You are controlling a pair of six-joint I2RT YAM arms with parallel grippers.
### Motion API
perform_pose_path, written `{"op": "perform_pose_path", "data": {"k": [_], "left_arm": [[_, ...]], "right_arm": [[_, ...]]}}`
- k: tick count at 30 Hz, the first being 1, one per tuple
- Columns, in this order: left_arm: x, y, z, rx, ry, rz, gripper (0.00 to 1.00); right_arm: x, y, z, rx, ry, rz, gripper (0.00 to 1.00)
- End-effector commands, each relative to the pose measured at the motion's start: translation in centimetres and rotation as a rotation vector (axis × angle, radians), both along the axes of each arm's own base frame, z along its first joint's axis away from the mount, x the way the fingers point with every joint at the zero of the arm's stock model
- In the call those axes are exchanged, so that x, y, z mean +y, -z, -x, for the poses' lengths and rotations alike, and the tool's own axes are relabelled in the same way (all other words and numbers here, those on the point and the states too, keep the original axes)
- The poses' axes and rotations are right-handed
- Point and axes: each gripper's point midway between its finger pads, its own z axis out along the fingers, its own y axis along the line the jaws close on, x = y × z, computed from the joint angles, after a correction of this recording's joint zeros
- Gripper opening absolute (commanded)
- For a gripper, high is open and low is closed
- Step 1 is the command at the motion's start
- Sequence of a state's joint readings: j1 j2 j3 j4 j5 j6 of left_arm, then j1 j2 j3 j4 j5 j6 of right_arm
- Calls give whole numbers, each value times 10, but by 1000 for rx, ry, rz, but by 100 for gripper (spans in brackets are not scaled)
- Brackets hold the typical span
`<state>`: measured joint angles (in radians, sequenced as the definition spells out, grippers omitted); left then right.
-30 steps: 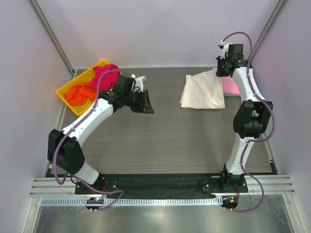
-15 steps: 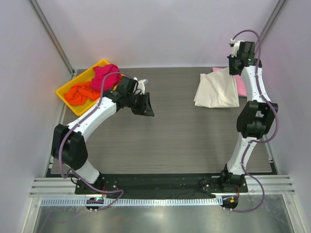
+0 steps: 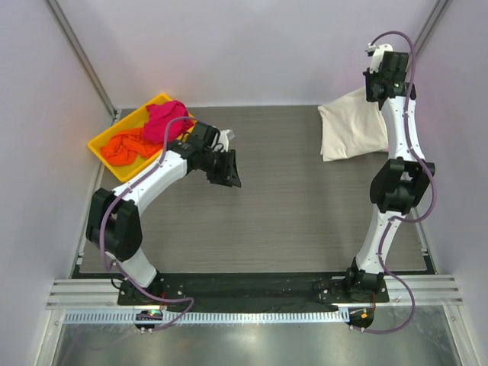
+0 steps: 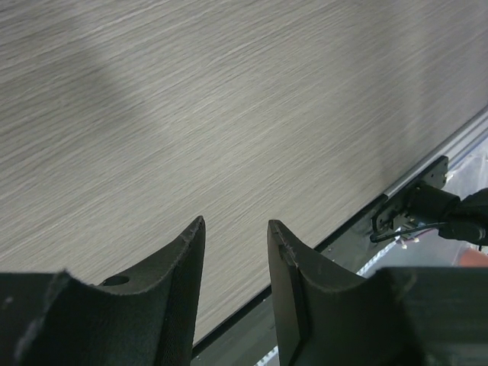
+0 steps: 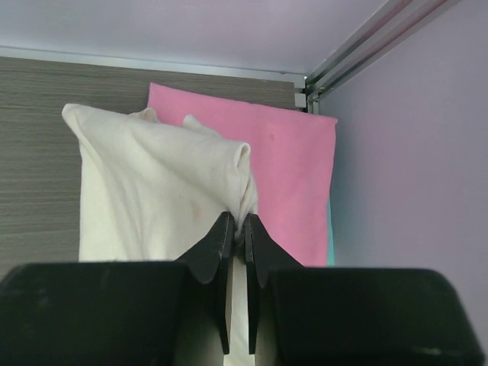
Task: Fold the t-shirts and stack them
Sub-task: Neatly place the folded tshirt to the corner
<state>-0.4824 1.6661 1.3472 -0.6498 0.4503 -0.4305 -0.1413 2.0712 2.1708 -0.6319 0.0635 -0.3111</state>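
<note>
1. One cream-white t-shirt (image 5: pixel 152 191) is at the far right corner of the table (image 3: pixel 290 206). It lies partly over a flat pink t-shirt (image 5: pixel 293 160), and a sliver of teal cloth (image 5: pixel 329 229) shows past the pink one's right edge.
2. Our right hand (image 5: pixel 237 229) is clamped on a bunched edge of the cream-white t-shirt. Its fingers are almost together, with a ridge of cloth squeezed between them.
3. Our left hand (image 4: pixel 235 229) has its fingers apart with nothing between them. It hangs over bare table near the yellow tray (image 3: pixel 103 141), which holds an orange t-shirt (image 3: pixel 126 145) and a magenta t-shirt (image 3: pixel 164 120), both crumpled.
4. We judge these shirts light and limp, with no stiffness of their own. Held by a single pinch, one will sag and gather rather than keep its shape.
5. Cloth drags on cloth, so moving the cream-white t-shirt could rumple the pink one beneath.
6. A pinch takes best at an edge: a hem corner, a shoulder seam or a folded border. We would catch every layer, so the fold does not open.
7. For spreading a shirt flat, two holds well apart along one edge would serve better than one.
</note>
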Motion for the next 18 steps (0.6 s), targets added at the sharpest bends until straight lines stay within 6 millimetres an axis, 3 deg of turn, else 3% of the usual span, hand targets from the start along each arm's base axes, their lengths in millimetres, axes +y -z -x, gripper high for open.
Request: {"op": "perform_pose_path", "data": {"k": [1,2,4,5,8,13,18], "left_arm": [[8,-14,-7,-57,-10,-37,40],[8,-13,-7,-56,-11,-37,41],[6,-11,-7,-49,-9,-34,41],[5,-8,-8,-39,-7,-34,41],[4,-7,-8,-35,-3,-29,40],[3,-8,-10,-40,-16,-20,41],[7,-10,-8,-56,-27,-26,41]], "right_arm": [[-27,-29,-23,-121,47,64,1],[-34,-20,-30,-120,59,67,1],[-46,-21,-38,-140,76,87,1],[-56,-6,-43,-117,95,96,1],[-75,-6,-45,-127,121,97,1],[-74,-12,-41,-145,102,64,1],[-72,-35,-30,-185,108,63,1]]}}
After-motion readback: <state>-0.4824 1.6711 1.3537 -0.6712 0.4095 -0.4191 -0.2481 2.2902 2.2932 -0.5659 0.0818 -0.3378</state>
